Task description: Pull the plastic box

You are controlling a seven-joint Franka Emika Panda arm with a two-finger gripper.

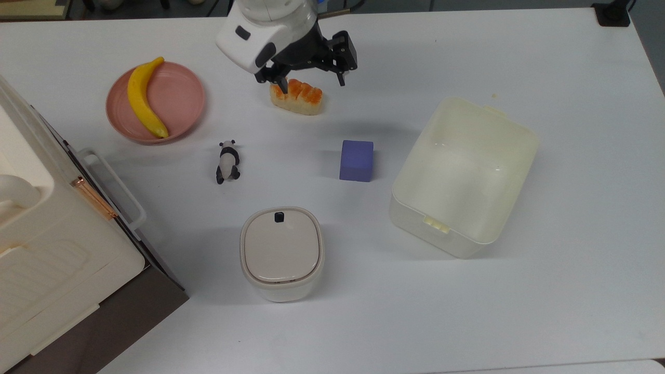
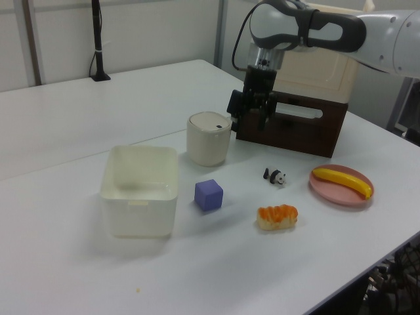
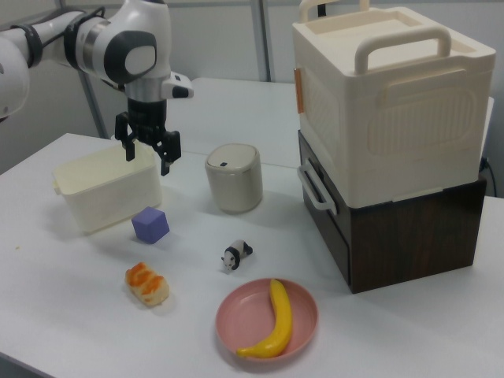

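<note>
- The plastic box [image 1: 464,176] is sitting empty on the counter [image 1: 571,259] at the top view's right, well apart from the hand [image 1: 310,81]; a hurried pull risks tipping it.
- The hand is hanging released, fingers spread, above the bread roll [image 1: 296,97]; dropping here risks striking it.
- The purple block [image 1: 356,160] is lying just beside the box; a low approach could be knocking it.

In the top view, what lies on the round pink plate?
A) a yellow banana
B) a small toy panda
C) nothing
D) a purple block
A: the yellow banana lies across the round pink plate, while the small toy panda and the purple block sit apart from it on the white table.
</note>
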